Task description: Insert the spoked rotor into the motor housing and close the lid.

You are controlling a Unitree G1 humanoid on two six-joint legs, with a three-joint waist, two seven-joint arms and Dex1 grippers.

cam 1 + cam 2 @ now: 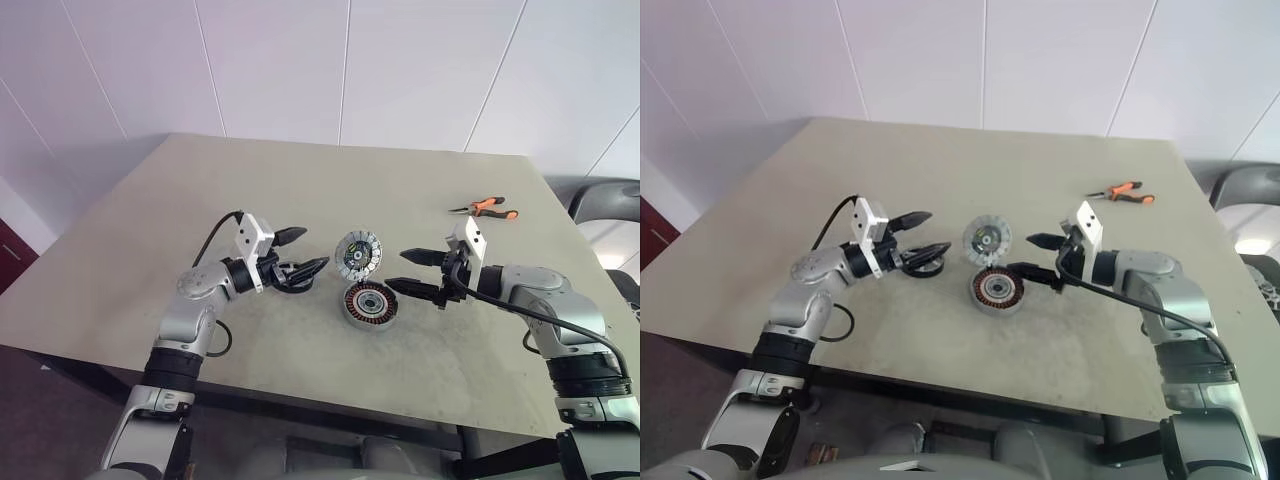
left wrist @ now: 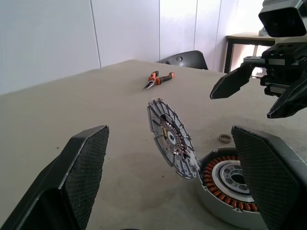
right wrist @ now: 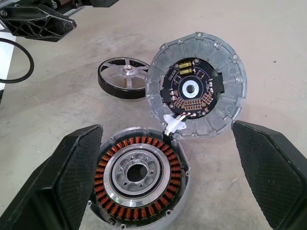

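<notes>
The motor housing (image 1: 369,303), a round silver casing with copper windings, lies open on the table's middle. Its lid (image 1: 358,255), a silver disc with a dark circuit board, stands tilted up at the housing's far rim, joined by a white connector. The spoked rotor (image 3: 123,77), a black-rimmed wheel with silver spokes, lies flat on the table left of the lid, under my left gripper's fingers. My left gripper (image 1: 312,250) is open, level, pointing at the lid, holding nothing. Just right of the housing, my right gripper (image 1: 398,270) is open and empty, pointing at it.
Orange-handled pliers (image 1: 485,208) lie at the back right of the table (image 1: 200,190). A small metal ring (image 2: 224,138) rests beside the housing. A dark chair (image 1: 600,195) stands past the table's right edge. A black cable (image 3: 14,62) loops by my left wrist.
</notes>
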